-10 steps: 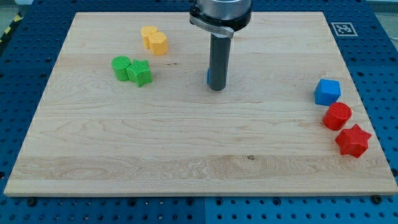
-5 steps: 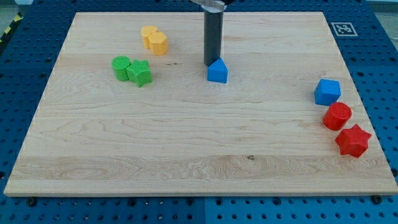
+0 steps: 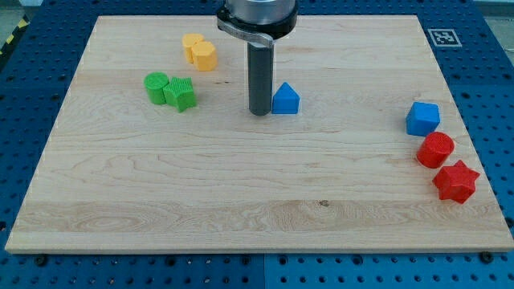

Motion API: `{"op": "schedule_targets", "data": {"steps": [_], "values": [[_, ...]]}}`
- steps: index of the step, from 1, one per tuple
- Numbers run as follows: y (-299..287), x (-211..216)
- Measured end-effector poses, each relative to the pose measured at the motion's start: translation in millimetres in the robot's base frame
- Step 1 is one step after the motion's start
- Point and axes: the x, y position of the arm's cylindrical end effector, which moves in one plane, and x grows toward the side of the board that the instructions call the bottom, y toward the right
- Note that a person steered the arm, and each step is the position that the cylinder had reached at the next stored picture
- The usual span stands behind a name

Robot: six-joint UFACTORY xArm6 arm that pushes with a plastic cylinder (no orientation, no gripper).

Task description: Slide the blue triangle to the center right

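Observation:
The blue triangle [image 3: 286,99] lies on the wooden board [image 3: 241,185] a little above the middle. My tip [image 3: 259,111] is down on the board right against the triangle's left side. The dark rod rises from it toward the view's top.
A blue cube-like block [image 3: 422,119], a red cylinder [image 3: 435,150] and a red star [image 3: 455,181] sit in a column near the right edge. Two green blocks [image 3: 170,90] and two yellow blocks [image 3: 199,51] lie at the upper left. A marker tag [image 3: 442,37] is at the top right corner.
My tip went from in front of the triangle, up behind it, then down to its left side. The triangle has shifted slightly to the right.

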Motion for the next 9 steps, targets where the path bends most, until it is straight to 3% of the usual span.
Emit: {"op": "schedule_targets", "data": {"steps": [9], "values": [[185,-15]]}}
